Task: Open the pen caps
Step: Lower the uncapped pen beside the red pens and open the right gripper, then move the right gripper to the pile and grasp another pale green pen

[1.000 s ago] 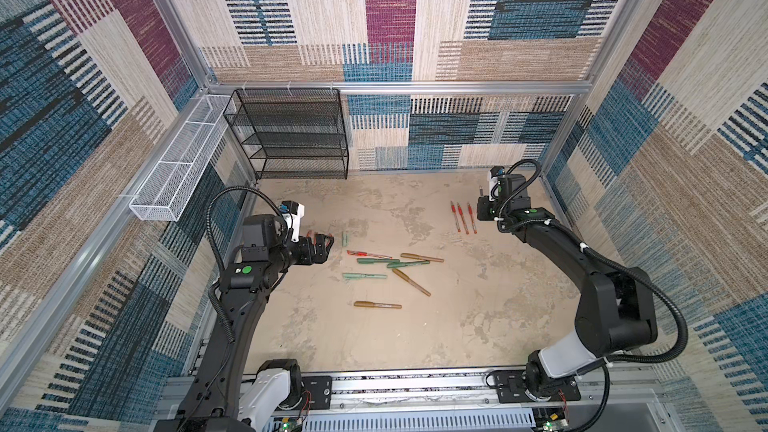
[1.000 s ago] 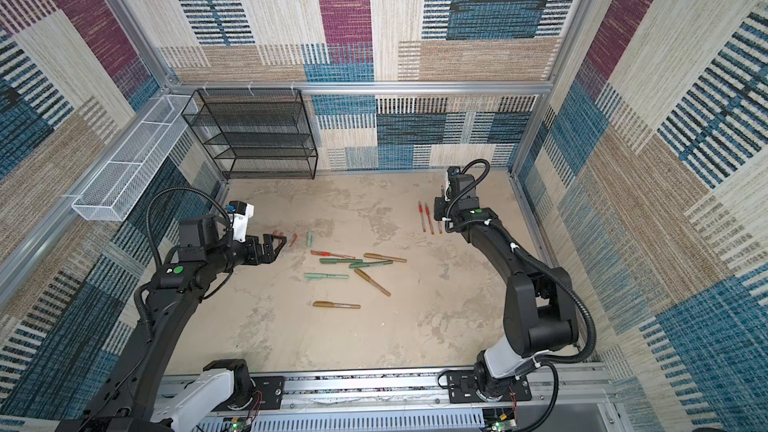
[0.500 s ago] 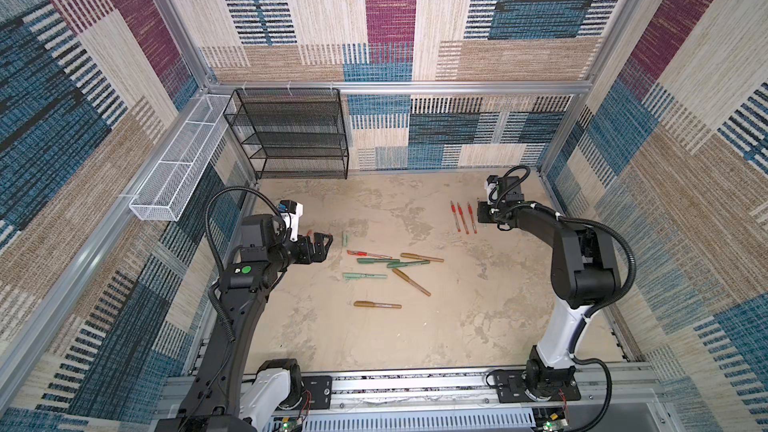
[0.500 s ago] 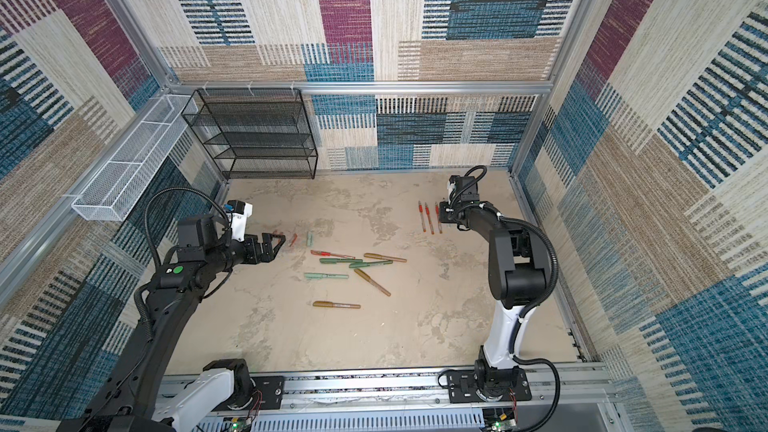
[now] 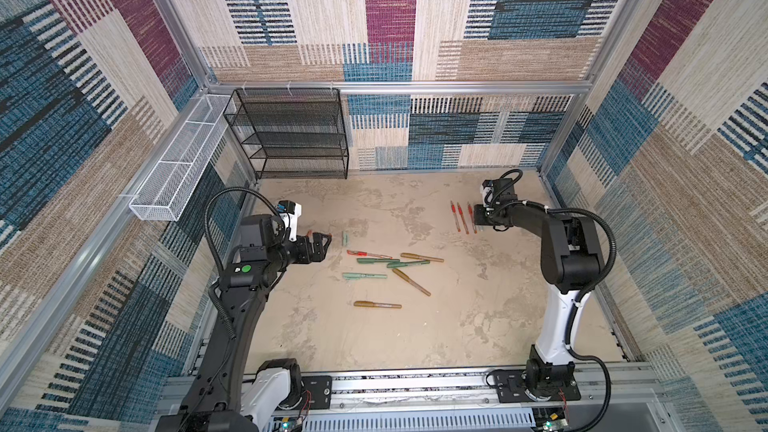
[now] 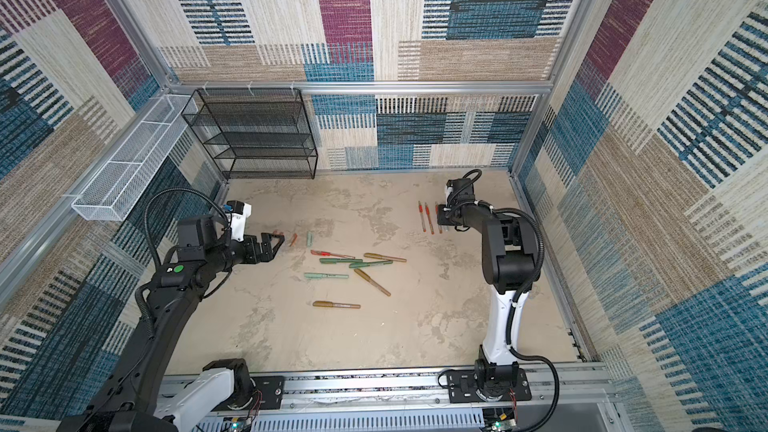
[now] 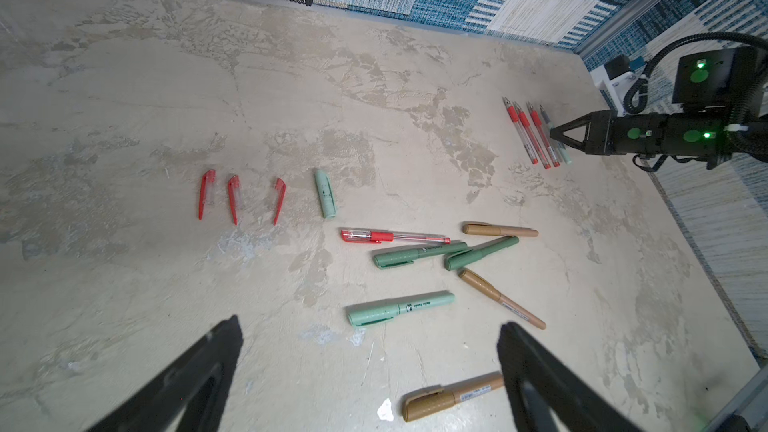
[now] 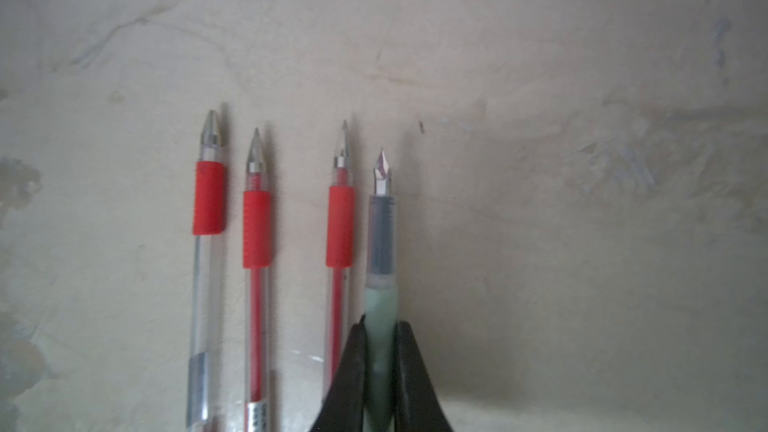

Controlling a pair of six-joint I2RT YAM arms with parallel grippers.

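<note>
- Holding an uncapped mint pen barrel (image 8: 380, 317), your right gripper (image 8: 380, 367) is clamped on its body, nib pointing away from the wrist, low over the surface (image 5: 478, 326) at far right.
- That barrel lies parallel to, and just right of, three uncapped red pens (image 8: 257, 222); looks like you're laying it into the row. The third red pen is just beside it, so mind the release.
- Pen caps already off: three red caps (image 7: 235, 201) plus one mint cap (image 7: 325, 199) sit in a row at mid-left of the surface, well apart from the barrels.
- Left gripper (image 7: 370, 367) is spread wide & empty, hovering just left of the capped pile.
- Still capped: red pen (image 7: 395, 237), two dark green pens (image 7: 419, 255), mint pen (image 7: 399, 308), three gold pens (image 7: 500, 229), clustered at centre.
- Key relation: the pile lies right of the left gripper, much nearer to it than to the right arm. Most long axes run roughly left-right, caps toward the left arm, so left likely takes the cap end and right the barrel.
</note>
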